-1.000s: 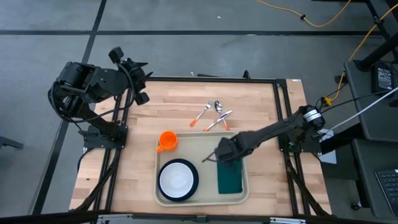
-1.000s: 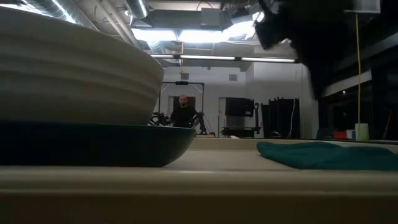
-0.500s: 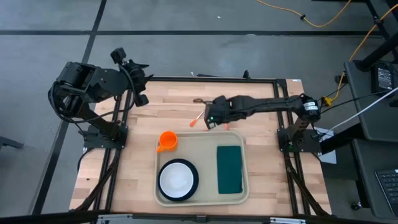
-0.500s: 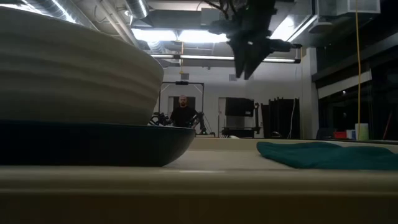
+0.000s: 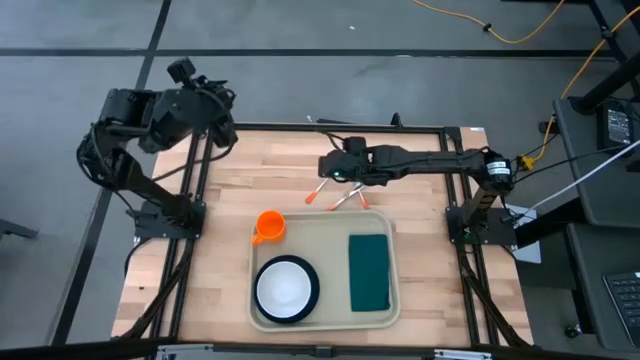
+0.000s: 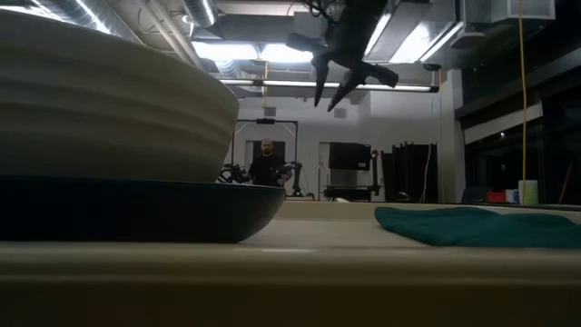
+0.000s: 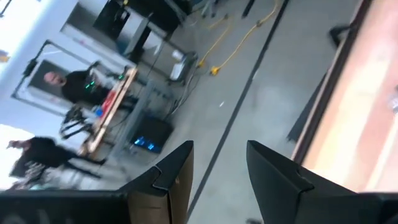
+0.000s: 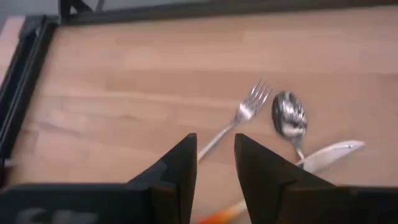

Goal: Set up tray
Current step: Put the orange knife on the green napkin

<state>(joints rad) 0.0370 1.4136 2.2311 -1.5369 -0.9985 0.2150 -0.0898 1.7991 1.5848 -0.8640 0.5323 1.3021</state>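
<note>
The beige tray [image 5: 392, 300] lies at the table's near middle. It carries a white bowl on a dark plate [image 5: 286, 288], a dark green napkin [image 5: 369, 272] lying flat, and an orange cup [image 5: 269, 226] at its far left corner. A fork [image 8: 239, 118], a spoon [image 8: 287, 117] and a knife [image 8: 329, 152] with orange handles lie on the wood beyond the tray's far rim. My right gripper [image 5: 327, 168] hovers open above this cutlery [image 5: 345, 192], touching nothing. My left gripper [image 5: 222, 118] waits open at the table's far left corner.
Bare wood [image 5: 210, 250] spreads left of the tray and along the far edge. A black frame [image 5: 445, 130] borders the table. In the low view the bowl [image 6: 100, 118] fills the left and the napkin [image 6: 472, 227] lies at the right. People stand in the room behind.
My right gripper has left the spot over the napkin's far end on the tray, risen, and swung toward the far edge until it hangs over the cutlery. The napkin has stayed flat on the tray. My left arm has tipped slightly toward the far edge.
</note>
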